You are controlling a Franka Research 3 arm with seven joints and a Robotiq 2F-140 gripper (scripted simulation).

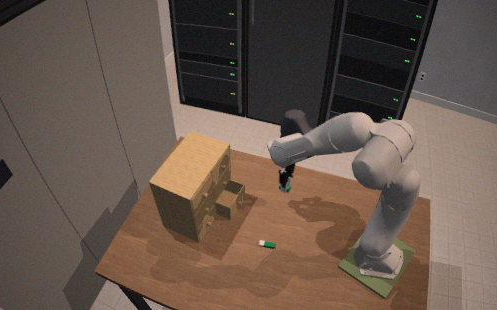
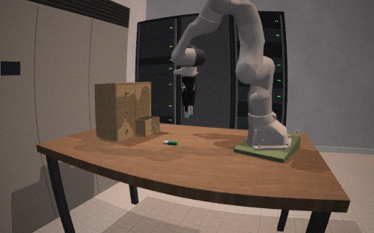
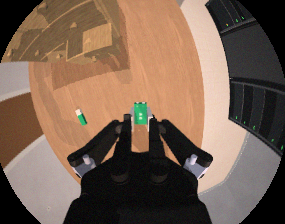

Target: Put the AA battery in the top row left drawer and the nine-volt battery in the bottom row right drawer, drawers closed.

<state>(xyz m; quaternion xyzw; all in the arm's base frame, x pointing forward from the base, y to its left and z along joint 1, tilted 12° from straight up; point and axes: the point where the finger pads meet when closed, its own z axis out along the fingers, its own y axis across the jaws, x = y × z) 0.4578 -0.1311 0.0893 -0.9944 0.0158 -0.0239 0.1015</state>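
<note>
The small wooden chest [image 1: 193,182] stands at the table's back left. Its bottom-row right drawer [image 1: 230,198] is pulled partly out; it also shows in the exterior view [image 2: 147,125]. My gripper [image 1: 285,187] hangs above the table, to the right of the chest and higher than the open drawer. It is shut on the green nine-volt battery [image 3: 140,112], which sits between the fingertips [image 2: 189,114]. The AA battery [image 1: 267,244], white and green, lies on the table in front of the chest; it also shows in the wrist view [image 3: 80,116].
The arm's base stands on a green plate [image 1: 377,265] at the table's right side. Grey cabinets stand left of the table and dark server racks behind it.
</note>
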